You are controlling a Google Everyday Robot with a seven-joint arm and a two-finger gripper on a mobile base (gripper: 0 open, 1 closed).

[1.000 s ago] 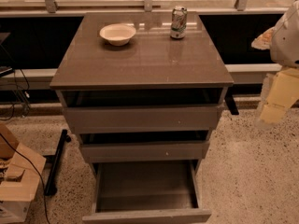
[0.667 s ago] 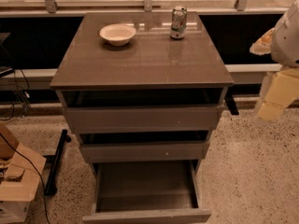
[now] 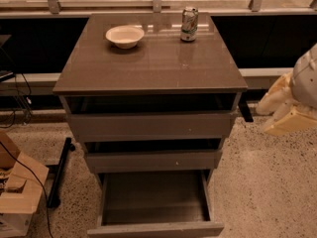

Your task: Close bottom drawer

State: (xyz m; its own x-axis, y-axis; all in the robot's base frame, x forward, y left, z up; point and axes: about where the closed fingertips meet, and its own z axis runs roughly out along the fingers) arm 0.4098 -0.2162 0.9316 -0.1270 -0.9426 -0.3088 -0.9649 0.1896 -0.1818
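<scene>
Still the bottom drawer (image 3: 154, 228) stands pulled out; the gripper (image 3: 290, 119), partly open and closing, has dipped beside the cabinet (image 3: 153, 71).

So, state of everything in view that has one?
bottom drawer: pulled far out, nothing seen inside
middle drawer: open a little, dark gap above its front
top drawer: open a little, dark gap above its front
bowl: upright on the cabinet top
can: upright on the cabinet top
hand: at the right edge, apart from the drawers
</scene>
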